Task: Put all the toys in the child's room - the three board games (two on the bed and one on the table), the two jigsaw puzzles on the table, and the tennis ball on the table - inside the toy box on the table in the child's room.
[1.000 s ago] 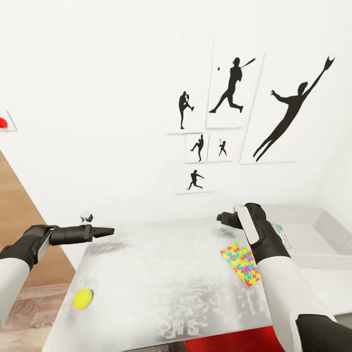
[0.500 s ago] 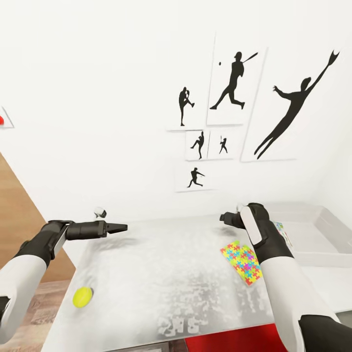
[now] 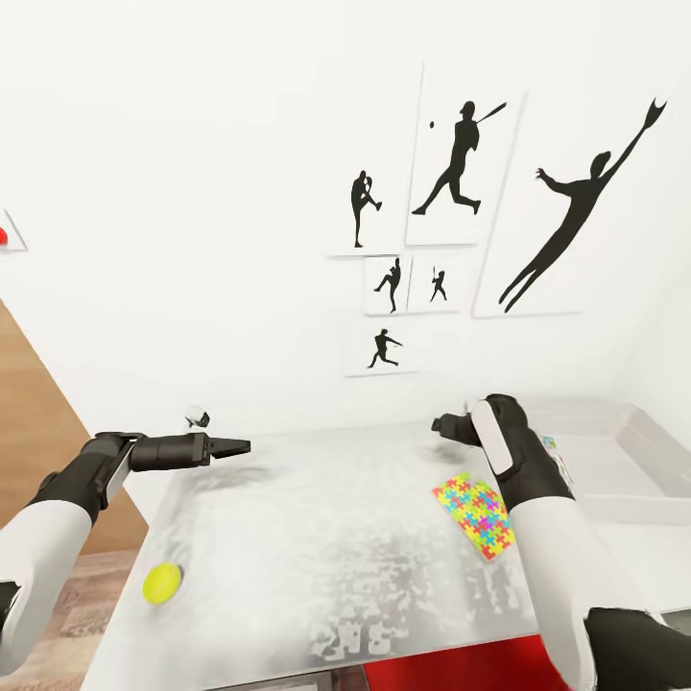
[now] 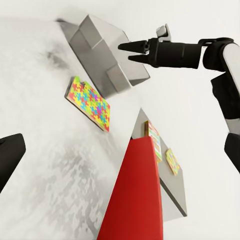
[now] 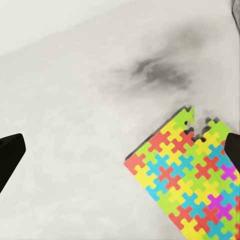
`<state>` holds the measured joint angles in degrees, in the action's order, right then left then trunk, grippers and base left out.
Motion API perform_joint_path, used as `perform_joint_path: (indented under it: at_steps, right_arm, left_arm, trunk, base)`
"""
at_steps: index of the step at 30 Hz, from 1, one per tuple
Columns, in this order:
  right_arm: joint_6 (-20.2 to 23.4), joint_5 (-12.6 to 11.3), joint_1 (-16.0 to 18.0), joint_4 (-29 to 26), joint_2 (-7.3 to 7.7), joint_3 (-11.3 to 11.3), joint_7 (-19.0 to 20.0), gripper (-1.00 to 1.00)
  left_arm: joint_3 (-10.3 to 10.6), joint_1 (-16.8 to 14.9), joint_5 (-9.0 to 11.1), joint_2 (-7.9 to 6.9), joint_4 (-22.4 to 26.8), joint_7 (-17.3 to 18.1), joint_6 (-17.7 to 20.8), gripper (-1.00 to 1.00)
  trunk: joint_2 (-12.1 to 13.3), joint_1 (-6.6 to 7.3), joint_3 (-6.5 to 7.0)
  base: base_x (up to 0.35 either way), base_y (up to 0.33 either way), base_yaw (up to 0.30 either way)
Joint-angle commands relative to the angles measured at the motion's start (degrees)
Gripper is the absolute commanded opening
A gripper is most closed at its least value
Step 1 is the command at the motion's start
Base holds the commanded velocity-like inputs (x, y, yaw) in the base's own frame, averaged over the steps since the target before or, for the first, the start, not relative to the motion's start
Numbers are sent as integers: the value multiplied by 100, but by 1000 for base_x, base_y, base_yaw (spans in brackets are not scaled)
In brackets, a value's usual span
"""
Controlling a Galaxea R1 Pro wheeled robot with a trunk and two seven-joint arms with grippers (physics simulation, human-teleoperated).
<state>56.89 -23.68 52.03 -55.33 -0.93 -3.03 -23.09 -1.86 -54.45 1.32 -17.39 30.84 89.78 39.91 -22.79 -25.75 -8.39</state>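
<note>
A yellow-green tennis ball (image 3: 162,583) lies near the front left corner of the pale mottled table (image 3: 317,537). A jigsaw puzzle (image 3: 475,515) with a bright multicoloured lid lies flat at the right of it, also clear as the puzzle (image 5: 192,170) and the puzzle (image 4: 90,102). The light grey toy box (image 3: 638,446) stands further right; its wall (image 4: 100,55) shows beside the right arm. My left gripper (image 3: 240,446) hovers open over the table's far left edge, well beyond the ball. My right gripper (image 3: 437,424) hangs open just beyond the puzzle, nothing held.
A white wall with black sports posters (image 3: 451,182) rises right behind the table. A red chair (image 3: 461,667) is tucked under the near edge. Two small colourful flat boxes (image 4: 155,140) lie on the darker desk part. Wood floor (image 3: 38,576) shows at the left.
A second ago my left gripper moved right and forward over the table's far edge; it has held still for the last half second. The right arm and the toys stay put.
</note>
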Motion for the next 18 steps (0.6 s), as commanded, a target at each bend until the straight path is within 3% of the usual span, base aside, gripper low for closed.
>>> perform_joint_path:
  at_steps: [1, 9, 18]
  right_arm:
    - [16, -63, 59, 48, -4, -11, -113, 100]
    - [39, -75, 713, 1051, -7, -21, -1290, 100]
    - [50, -138, 789, 1202, 9, -37, -1439, 100]
  left_arm:
    - [1, -5, -1, -1, 1, 22, 61, 100]
    - [-6, -7, -1, -13, 1, 22, 61, 100]
    - [-8, -6, 2, -24, 1, 22, 61, 100]
  trunk:
    - [-13, -4, -13]
    - [-13, -4, -13]
    - [-13, -4, -13]
  base:
    - [0, 0, 0]
    - [0, 0, 0]
    - [0, 0, 0]
